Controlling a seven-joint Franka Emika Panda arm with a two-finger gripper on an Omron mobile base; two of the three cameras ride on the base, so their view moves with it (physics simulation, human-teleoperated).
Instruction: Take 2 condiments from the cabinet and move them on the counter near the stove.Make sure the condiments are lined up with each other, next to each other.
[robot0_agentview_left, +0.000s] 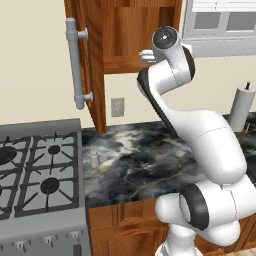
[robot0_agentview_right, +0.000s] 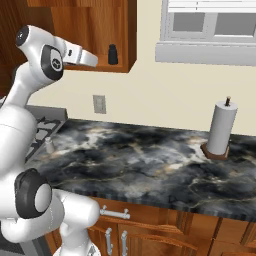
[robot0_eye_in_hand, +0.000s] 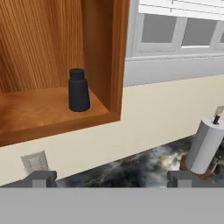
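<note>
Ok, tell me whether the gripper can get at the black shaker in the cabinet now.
Probably yes: the cabinet door is open, the black shaker stands alone near the shelf's front, and the open gripper faces it with nothing between.

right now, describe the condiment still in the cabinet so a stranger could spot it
Find the reddish-brown wall cabinet left of the window. On its bottom shelf, near the right wall, stands the black shaker. It is small and dark with a narrower cap, unlike the light grey shaker down on the counter beside the stove.
</note>
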